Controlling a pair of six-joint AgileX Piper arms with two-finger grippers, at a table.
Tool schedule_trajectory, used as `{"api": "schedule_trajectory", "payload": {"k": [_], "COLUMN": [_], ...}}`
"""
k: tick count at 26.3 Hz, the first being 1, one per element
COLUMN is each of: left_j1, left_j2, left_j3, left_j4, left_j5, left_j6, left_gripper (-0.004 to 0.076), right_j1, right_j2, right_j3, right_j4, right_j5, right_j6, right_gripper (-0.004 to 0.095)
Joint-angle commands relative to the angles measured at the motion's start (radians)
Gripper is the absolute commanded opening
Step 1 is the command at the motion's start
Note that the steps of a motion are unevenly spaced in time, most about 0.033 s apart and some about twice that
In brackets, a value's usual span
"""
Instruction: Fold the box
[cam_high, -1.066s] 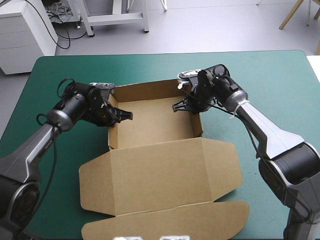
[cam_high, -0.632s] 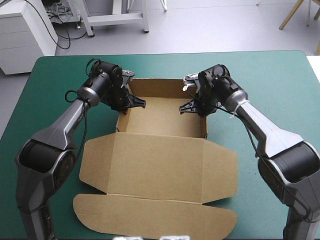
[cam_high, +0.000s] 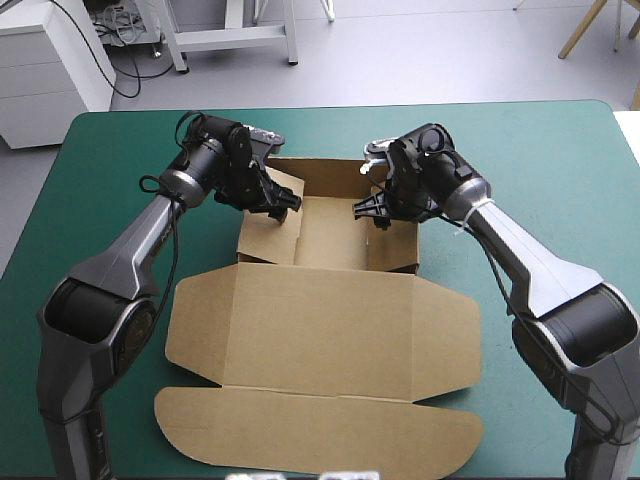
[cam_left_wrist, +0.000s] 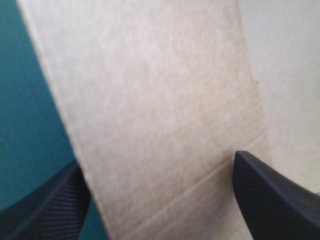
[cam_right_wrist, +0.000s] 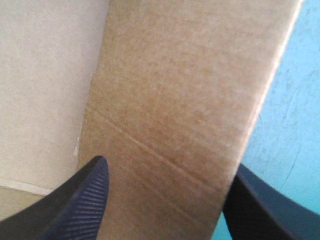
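Observation:
The brown box (cam_high: 320, 320) lies mid-table as an open tray at the far side, its lid flat toward the front. My left gripper (cam_high: 283, 203) is at the tray's left wall (cam_high: 268, 228), which leans inward. In the left wrist view the gripper (cam_left_wrist: 156, 160) is open, and the wall (cam_left_wrist: 150, 100) stands between the black fingers, which are apart. My right gripper (cam_high: 374, 212) is at the tray's right wall (cam_high: 395, 243). In the right wrist view that gripper (cam_right_wrist: 170, 165) is also open, straddling the wall (cam_right_wrist: 185, 100).
The lid's rounded front flap (cam_high: 320, 432) reaches close to the table's near edge. Teal-green cover (cam_high: 560, 180) shows on both sides of the box and beyond its far wall (cam_high: 320, 172).
Both grippers were shut on the side walls earlier and now stand open over them. The left arm swung to the tray's far-left corner, and the box shifted slightly on the table.

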Motion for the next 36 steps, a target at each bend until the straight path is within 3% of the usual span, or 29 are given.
{"api": "schedule_trajectory", "payload": {"k": [1,4,6,9,12,21,28,32,36], "left_j1": [-0.003,-0.003,-0.003,-0.003,-0.003,-0.003,-0.003,0.000,0.000], "left_j2": [-0.071,-0.100,-0.133,-0.179,-0.261,-0.426,-0.627,-0.771,-0.914], "left_j3": [-0.102,-0.209,-0.251,-0.266,-0.266,-0.257,-0.058,0.173,0.406], "left_j4": [-0.006,0.091,0.170,0.217,0.189,0.134,0.123,0.130,0.130], "left_j5": [0.057,0.057,0.057,0.057,0.059,0.059,0.059,0.057,0.029], "left_j6": [0.002,0.002,0.002,-0.002,0.061,0.092,0.130,0.132,0.155], "left_gripper": [0.0553,0.0470,0.0385,0.0252,-0.0007,-0.0010,-0.0010,-0.0010,-0.0010], "right_j1": [-0.001,-0.001,-0.001,-0.019,-0.057,-0.068,-0.068,-0.068,-0.068], "right_j2": [-0.073,-0.113,-0.139,-0.143,-0.115,-0.040,0.003,0.016,0.032], "right_j3": [-0.109,-0.183,-0.186,-0.186,-0.132,-0.043,-0.043,-0.043,-0.043], "right_j4": [-0.058,-0.184,-0.197,-0.136,-0.008,0.008,0.012,0.017,0.038], "right_j5": [-0.023,-0.023,-0.023,-0.023,-0.023,-0.024,-0.054,-0.074,-0.062], "right_j6": [-0.021,-0.019,0.019,0.036,0.036,0.026,-0.066,-0.068,-0.068], "right_gripper": [0.0590,0.0590,0.0590,0.0590,0.0590,0.0590,0.0585,0.0504,0.0317]}}
